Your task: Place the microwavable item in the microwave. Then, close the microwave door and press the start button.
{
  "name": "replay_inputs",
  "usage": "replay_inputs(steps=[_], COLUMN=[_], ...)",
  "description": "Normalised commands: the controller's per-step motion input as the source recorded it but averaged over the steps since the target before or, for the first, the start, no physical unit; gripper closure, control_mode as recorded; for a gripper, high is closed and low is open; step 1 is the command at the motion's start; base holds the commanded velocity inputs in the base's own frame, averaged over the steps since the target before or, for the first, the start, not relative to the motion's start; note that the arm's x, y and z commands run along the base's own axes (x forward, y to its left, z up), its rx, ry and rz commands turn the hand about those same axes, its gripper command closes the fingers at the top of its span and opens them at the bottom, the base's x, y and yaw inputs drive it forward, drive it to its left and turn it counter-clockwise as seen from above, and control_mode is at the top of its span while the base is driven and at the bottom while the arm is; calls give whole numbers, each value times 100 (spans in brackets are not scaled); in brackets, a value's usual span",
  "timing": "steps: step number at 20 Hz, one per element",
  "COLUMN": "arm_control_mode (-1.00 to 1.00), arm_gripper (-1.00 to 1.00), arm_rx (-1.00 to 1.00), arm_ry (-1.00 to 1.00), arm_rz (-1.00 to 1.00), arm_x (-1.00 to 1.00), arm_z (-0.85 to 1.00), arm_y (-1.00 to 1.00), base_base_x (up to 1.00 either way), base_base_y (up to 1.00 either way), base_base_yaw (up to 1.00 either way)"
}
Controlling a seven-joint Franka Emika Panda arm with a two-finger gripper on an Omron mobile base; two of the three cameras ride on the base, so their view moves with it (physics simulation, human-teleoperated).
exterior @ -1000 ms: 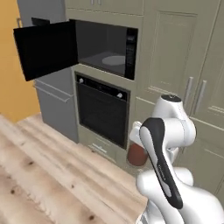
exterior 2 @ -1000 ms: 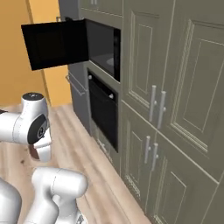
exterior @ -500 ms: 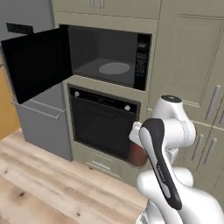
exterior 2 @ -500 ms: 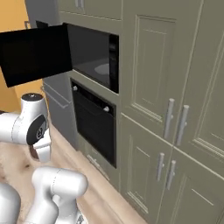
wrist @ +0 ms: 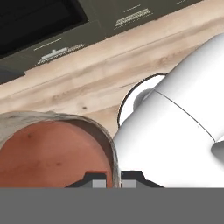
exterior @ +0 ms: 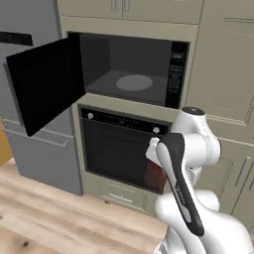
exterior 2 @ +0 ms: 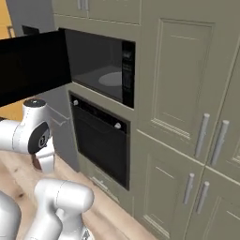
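Note:
The microwave (exterior: 130, 69) is built into the cabinet wall with its grey interior and round turntable (exterior: 134, 82) exposed, and a keypad panel (exterior: 174, 74) on its right. The microwave door (exterior: 47, 82) stands open, swung out to the left; from the right base it shows as a black slab (exterior 2: 33, 65). The microwavable item (wrist: 52, 151), a reddish-brown cup, hangs low in front of the oven, partly behind my arm (exterior: 155, 174) and under my hand (exterior 2: 36, 162). My gripper (wrist: 113, 179) is shut on the item's rim, well below the microwave opening.
A black oven (exterior: 119, 151) with knobs and a horizontal handle sits directly under the microwave. A grey fridge (exterior: 34, 144) stands to the left, tall cabinet doors (exterior 2: 187, 117) to the right. Wooden floor (exterior: 59, 218) lies below, and my own white arm (wrist: 175, 131) is close beside the cup.
The whole scene has shifted as the base drove and turned: the microwave and oven now sit nearer and more centred. My arm holds the same pose with the cup still gripped.

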Motion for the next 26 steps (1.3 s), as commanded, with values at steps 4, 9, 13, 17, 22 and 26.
replay_inputs(steps=[4, 9, 13, 17, 22, 26], arm_control_mode=[100, 100, 100, 100, 100, 100], arm_gripper=[100, 100, 100, 100, 100, 100], arm_rx=[0, 0, 0, 0, 0, 0], arm_ry=[0, 0, 0, 0, 0, 0], arm_rz=[0, 0, 0, 0, 0, 0], arm_x=[0, 0, 0, 0, 0, 0], arm_z=[0, 0, 0, 0, 0, 0], arm_y=[0, 0, 0, 0, 0, 0], base_base_x=[49, 54, 53, 66, 45, 41], base_base_y=[58, 62, 36, 9, 0, 0], base_base_yaw=[-37, -35, -28, -6, 0, 0])
